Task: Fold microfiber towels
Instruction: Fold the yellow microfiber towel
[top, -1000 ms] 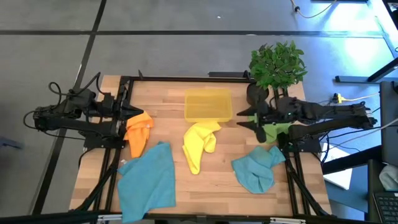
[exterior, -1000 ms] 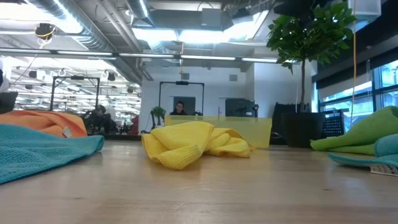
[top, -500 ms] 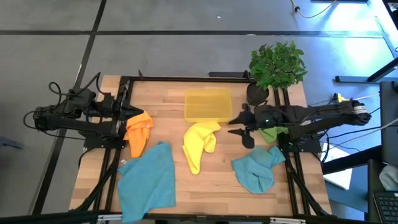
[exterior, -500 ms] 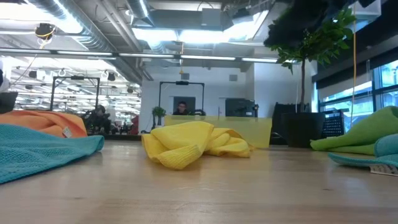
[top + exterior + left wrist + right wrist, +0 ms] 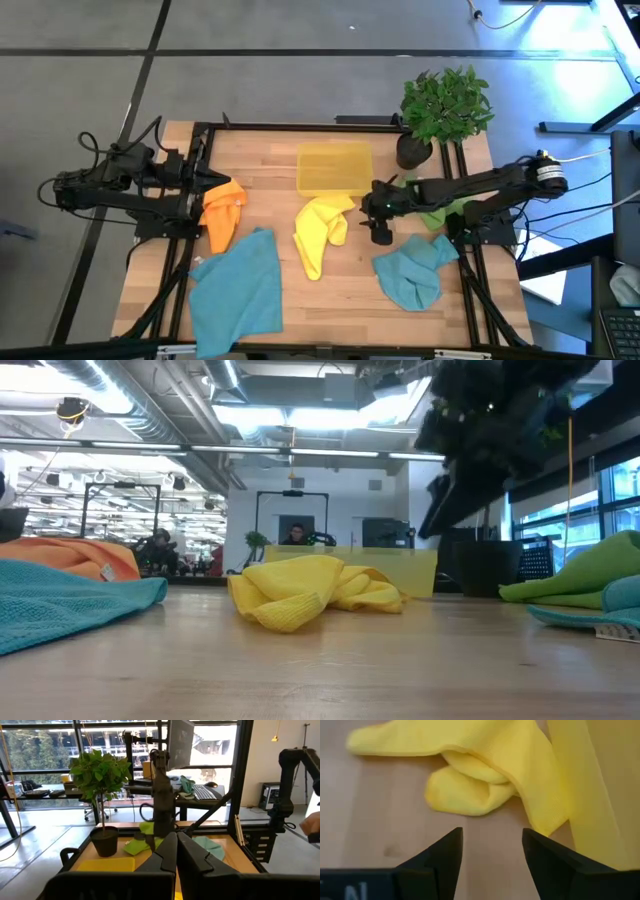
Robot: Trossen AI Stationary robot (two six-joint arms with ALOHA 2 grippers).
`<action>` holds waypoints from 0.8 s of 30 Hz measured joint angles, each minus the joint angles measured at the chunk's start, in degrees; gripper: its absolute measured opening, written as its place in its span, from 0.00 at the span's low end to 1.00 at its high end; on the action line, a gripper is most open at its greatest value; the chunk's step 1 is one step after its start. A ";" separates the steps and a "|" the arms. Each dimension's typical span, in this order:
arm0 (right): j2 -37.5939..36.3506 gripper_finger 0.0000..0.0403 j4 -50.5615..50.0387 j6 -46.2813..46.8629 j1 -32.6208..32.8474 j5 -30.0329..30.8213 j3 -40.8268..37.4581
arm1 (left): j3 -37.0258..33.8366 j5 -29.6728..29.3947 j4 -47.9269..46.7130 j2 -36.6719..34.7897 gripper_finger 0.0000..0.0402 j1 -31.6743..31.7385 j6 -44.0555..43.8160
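My right arm has come down toward the table over the last second, so my right gripper (image 5: 381, 222) now hangs above bare wood just beside the yellow towel (image 5: 320, 231); nothing else has shifted. Its fingers (image 5: 441, 857) are spread, with nothing between them but tabletop.

Nearest my right wrist, the yellow towel (image 5: 485, 775) lies rumpled, a thick rolled fold doubled back under a smooth flap, its fine ribbed weave showing. One edge reaches the yellow plastic bin (image 5: 334, 168) behind it.

Toward the front edge, the small teal towel (image 5: 412, 270) sits bunched on my right side, and the large teal towel (image 5: 238, 293) spreads flatter on my left, one corner pointing up toward the orange towel (image 5: 222, 212). The orange one is draped in a long crumpled strip at the left rail. The green towel (image 5: 438, 213) lies under my right arm, mostly hidden.

My left gripper (image 5: 176, 851) waits at the left edge beside the orange towel, its fingers pressed together. At the far right corner stands the potted plant (image 5: 445, 105).
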 joint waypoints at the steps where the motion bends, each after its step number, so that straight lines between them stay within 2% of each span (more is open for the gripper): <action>1: 0.63 0.52 1.61 0.02 -0.58 -0.62 -0.82 | 0.01 0.00 0.00 0.00 0.00 0.00 0.00; 5: 2.31 0.52 5.14 -0.12 -2.18 -0.74 -3.24 | 0.00 0.00 0.00 0.00 0.00 0.00 -0.01; 17: 8.56 0.52 13.56 -7.28 -2.76 9.66 -7.33 | 0.01 0.00 -0.01 0.00 0.00 0.00 0.01; 24: 12.31 0.52 19.19 -12.17 -3.14 9.79 -7.30 | 0.02 0.00 -0.01 0.00 0.00 0.01 0.00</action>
